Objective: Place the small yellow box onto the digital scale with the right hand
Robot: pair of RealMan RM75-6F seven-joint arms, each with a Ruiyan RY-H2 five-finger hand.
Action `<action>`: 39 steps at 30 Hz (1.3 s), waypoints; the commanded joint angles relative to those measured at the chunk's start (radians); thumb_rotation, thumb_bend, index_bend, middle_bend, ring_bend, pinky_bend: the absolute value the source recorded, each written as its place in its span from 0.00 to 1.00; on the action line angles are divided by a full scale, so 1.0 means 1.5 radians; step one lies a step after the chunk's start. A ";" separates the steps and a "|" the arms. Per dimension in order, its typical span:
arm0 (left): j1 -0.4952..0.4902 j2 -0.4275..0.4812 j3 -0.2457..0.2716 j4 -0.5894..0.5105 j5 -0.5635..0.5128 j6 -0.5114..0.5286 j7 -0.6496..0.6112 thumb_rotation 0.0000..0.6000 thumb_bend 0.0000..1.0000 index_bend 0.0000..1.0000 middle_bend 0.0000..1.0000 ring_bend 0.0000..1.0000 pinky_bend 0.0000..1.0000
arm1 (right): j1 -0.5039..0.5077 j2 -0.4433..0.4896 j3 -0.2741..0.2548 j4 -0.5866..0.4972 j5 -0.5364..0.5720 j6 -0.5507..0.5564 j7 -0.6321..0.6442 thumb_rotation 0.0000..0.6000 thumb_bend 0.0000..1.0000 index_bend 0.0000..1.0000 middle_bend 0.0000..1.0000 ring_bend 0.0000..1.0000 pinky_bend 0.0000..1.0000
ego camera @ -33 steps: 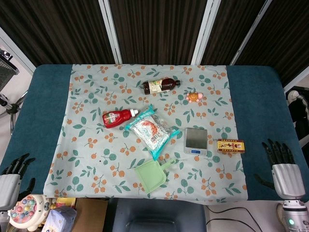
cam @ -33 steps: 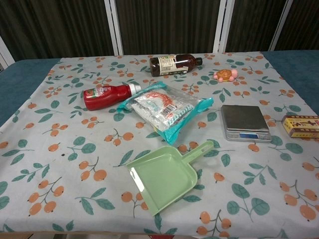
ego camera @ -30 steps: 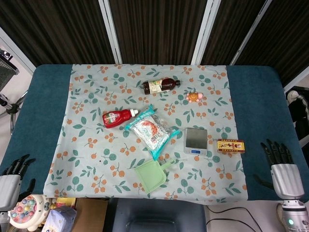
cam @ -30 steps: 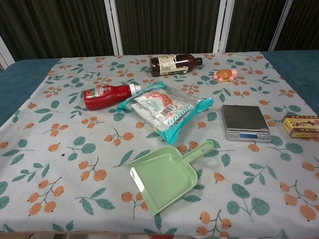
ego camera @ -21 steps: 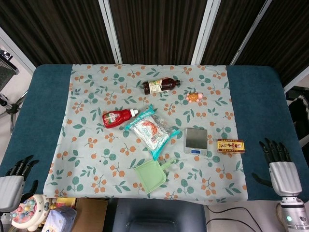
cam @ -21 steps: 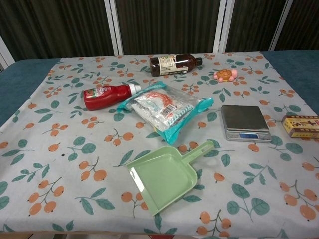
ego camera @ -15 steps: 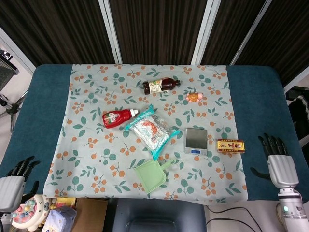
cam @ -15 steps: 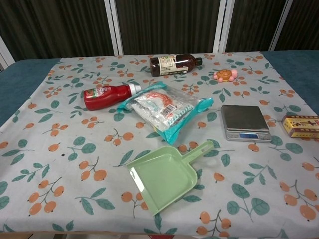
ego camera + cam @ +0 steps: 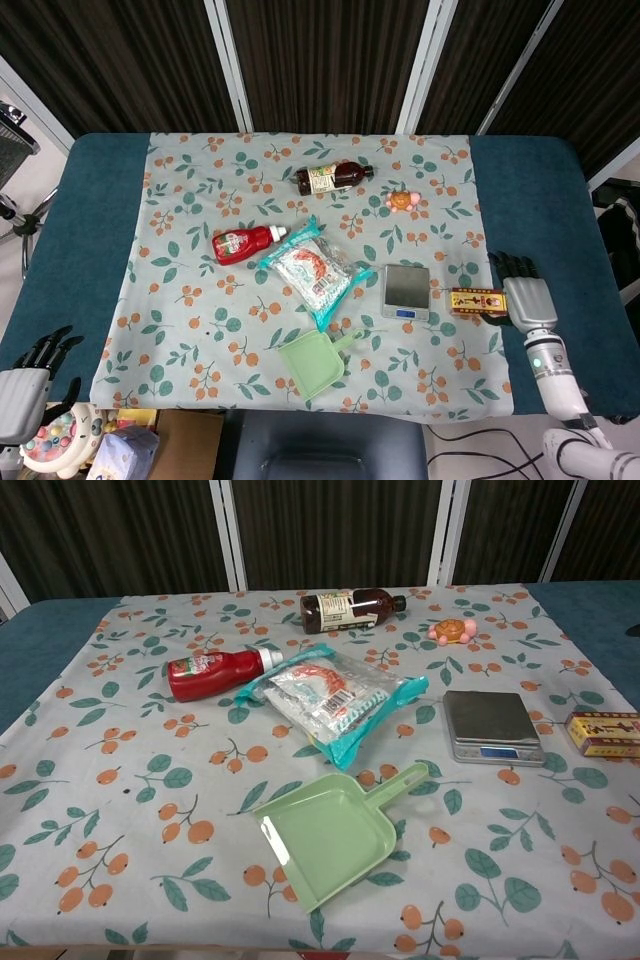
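Observation:
The small yellow box (image 9: 477, 301) (image 9: 604, 732) lies flat on the floral cloth, just right of the silver digital scale (image 9: 406, 291) (image 9: 491, 726). In the head view my right hand (image 9: 524, 294) hovers directly right of the box, fingers spread, holding nothing, its fingertips close to the box's right end. My left hand (image 9: 24, 385) hangs off the table's front left corner, fingers apart and empty. The chest view shows neither hand clearly.
A green dustpan (image 9: 314, 361), a teal snack packet (image 9: 310, 270), a red ketchup bottle (image 9: 244, 243), a brown bottle (image 9: 331, 177) and a small orange turtle toy (image 9: 401, 200) lie on the cloth. Toys (image 9: 60, 438) sit below the table's left front.
My right hand has moved down and to the left, from the table's front right corner to just beside the yellow box. The left hand has barely moved.

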 commanded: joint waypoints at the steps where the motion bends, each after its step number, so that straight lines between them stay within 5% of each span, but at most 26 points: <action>1: 0.000 0.000 0.001 0.000 0.001 -0.001 0.000 1.00 0.44 0.23 0.12 0.16 0.36 | 0.012 -0.014 0.004 0.016 0.013 -0.017 -0.009 1.00 0.29 0.20 0.17 0.14 0.18; 6: 0.002 0.003 0.006 0.001 0.009 0.002 -0.008 1.00 0.44 0.23 0.12 0.16 0.36 | 0.049 -0.057 0.000 0.061 0.042 -0.084 -0.013 1.00 0.29 0.20 0.18 0.14 0.18; 17: 0.003 0.007 0.007 0.002 0.014 0.004 -0.018 1.00 0.44 0.23 0.12 0.16 0.36 | 0.058 -0.070 -0.018 0.077 0.051 -0.091 -0.014 1.00 0.29 0.24 0.21 0.19 0.25; 20: 0.004 0.007 0.007 0.003 0.013 0.005 -0.018 1.00 0.44 0.23 0.12 0.16 0.36 | 0.058 -0.079 -0.018 0.087 0.051 -0.077 -0.023 1.00 0.29 0.32 0.29 0.28 0.34; 25: 0.001 0.008 0.004 0.000 0.010 0.001 -0.018 1.00 0.43 0.23 0.12 0.16 0.36 | 0.055 -0.103 -0.018 0.114 0.057 -0.040 -0.057 1.00 0.29 0.61 0.54 0.55 0.59; 30: 0.000 0.008 0.003 0.000 0.008 -0.001 -0.018 1.00 0.43 0.23 0.12 0.16 0.36 | 0.053 -0.123 -0.012 0.139 0.056 -0.008 -0.064 1.00 0.32 0.79 0.69 0.70 0.73; 39: 0.005 0.007 0.007 0.001 0.012 0.002 -0.014 1.00 0.44 0.23 0.12 0.16 0.36 | 0.038 -0.107 -0.005 0.089 -0.034 0.108 0.016 1.00 0.32 0.83 0.71 0.72 0.74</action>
